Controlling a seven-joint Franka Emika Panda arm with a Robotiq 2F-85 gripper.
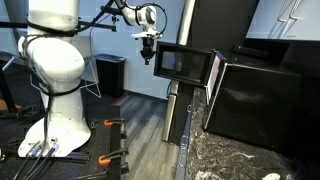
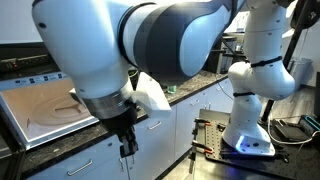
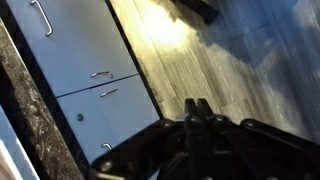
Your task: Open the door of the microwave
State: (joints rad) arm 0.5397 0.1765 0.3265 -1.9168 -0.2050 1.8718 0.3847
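Observation:
The microwave (image 1: 255,100) is a large black box on the speckled countertop (image 1: 230,160). Its door (image 1: 183,62), a black panel with a dark glass window, stands swung out to the left of the box. My gripper (image 1: 147,52) hangs fingers-down just left of the door's free edge and is apart from it. The fingers are pressed together and hold nothing, as also shows in an exterior view (image 2: 127,150) and in the wrist view (image 3: 197,105). The wrist view shows part of the microwave but not the door.
A small black bin (image 1: 110,75) stands on the floor behind the arm. Pale blue-grey cabinets with metal handles (image 3: 95,75) sit below the counter edge. Wood floor (image 3: 210,55) lies under the gripper. A tall black panel (image 1: 215,20) rises behind the microwave.

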